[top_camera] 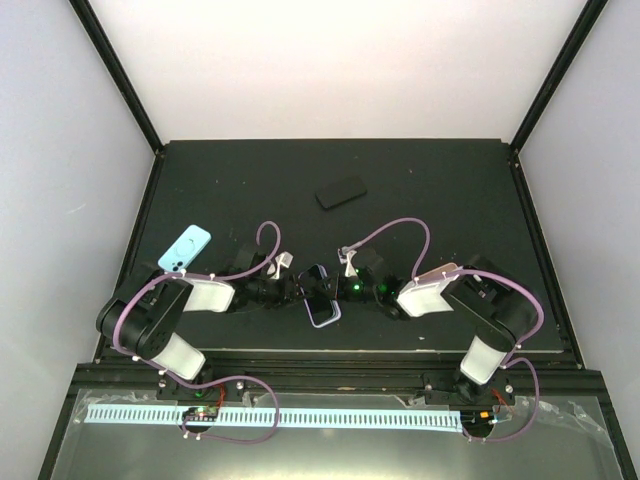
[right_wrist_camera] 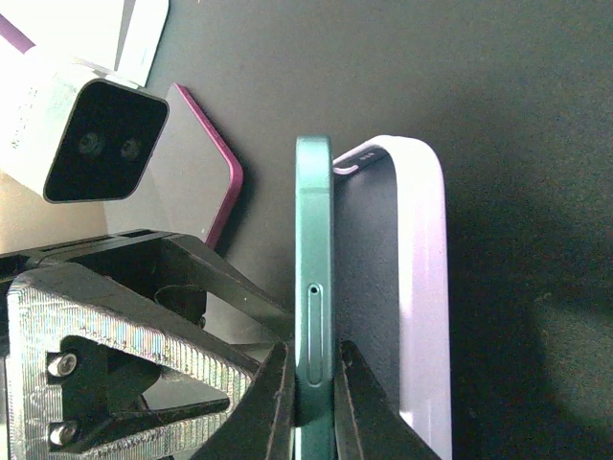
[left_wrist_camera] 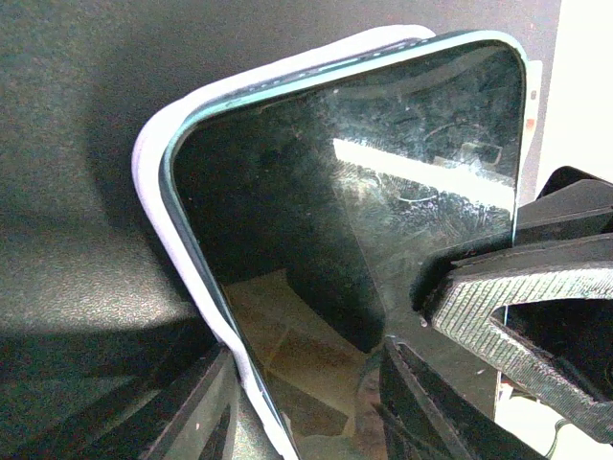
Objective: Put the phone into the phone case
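At the table's near middle, the teal-edged dark-screened phone (top_camera: 318,288) points its long axis near-to-far, partly seated in the lavender soft case (right_wrist_camera: 426,287). The right gripper (right_wrist_camera: 313,369) pinches the phone's edge; I cannot tell the left gripper's (left_wrist_camera: 306,388) hold.

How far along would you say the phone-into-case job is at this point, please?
Done: one end of the phone looks tucked into the lavender phone case, where their corners meet. In hand: the right gripper pinches the phone's teal edge; the left gripper straddles both, grip unclear. Left: the rest of the phone stands away from the case and needs pressing in.
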Robot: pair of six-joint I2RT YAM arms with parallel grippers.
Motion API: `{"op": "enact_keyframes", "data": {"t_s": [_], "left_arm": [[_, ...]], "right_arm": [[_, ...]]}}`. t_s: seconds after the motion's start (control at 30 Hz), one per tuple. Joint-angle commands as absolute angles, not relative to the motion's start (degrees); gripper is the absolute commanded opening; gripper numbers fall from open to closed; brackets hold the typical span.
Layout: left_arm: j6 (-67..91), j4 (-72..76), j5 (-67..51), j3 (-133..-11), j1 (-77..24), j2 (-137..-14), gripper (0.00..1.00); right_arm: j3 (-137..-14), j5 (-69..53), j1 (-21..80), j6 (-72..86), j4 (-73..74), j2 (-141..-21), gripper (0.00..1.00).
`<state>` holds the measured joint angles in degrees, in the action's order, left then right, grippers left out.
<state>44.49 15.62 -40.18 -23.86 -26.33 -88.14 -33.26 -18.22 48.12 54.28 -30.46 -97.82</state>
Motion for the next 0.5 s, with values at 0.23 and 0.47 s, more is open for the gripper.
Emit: {"op": "enact_keyframes", "data": {"t_s": [0.23,0.47], "left_arm": [[39.3,14.7,-37.3,-23.3,-26.8,-87.2,0.46],[39.0,14.7,-36.8,-23.4,-26.9,-88.4,0.46]], "right_arm": [[-32.4,-24.1,47.6,49.3,-22.1,-100.1,0.05],[-33.7,-21.6,47.6,47.6,-16.5,-96.9,0.1]]}}
